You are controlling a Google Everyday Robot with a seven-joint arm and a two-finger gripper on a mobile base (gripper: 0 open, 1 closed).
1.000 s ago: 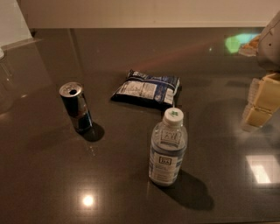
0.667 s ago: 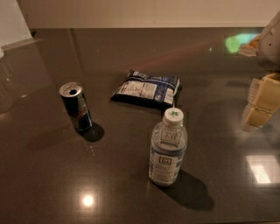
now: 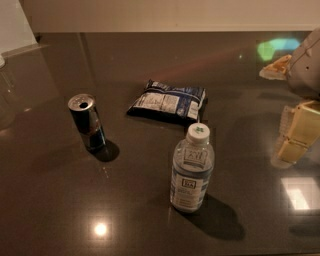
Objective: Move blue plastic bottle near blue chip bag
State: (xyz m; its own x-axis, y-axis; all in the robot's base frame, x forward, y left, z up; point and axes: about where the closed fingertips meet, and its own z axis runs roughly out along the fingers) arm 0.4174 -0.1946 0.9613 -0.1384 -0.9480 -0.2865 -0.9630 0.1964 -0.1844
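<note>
The blue plastic bottle [image 3: 192, 171] stands upright on the dark table [image 3: 60, 210], just right of the middle and toward the front. It has a white cap with a green mark and a pale label. The blue chip bag [image 3: 168, 101] lies flat behind it, a short gap away, with its white printed panel facing up. My gripper [image 3: 298, 132] is at the right edge of the camera view, pale yellow, well above the table. It is well to the right of the bottle and touches nothing.
A dark metal can [image 3: 87, 121] stands upright left of the bottle and the bag. The table's back edge meets a pale wall [image 3: 175, 15]. Bright light reflections lie on the table at front left and front right.
</note>
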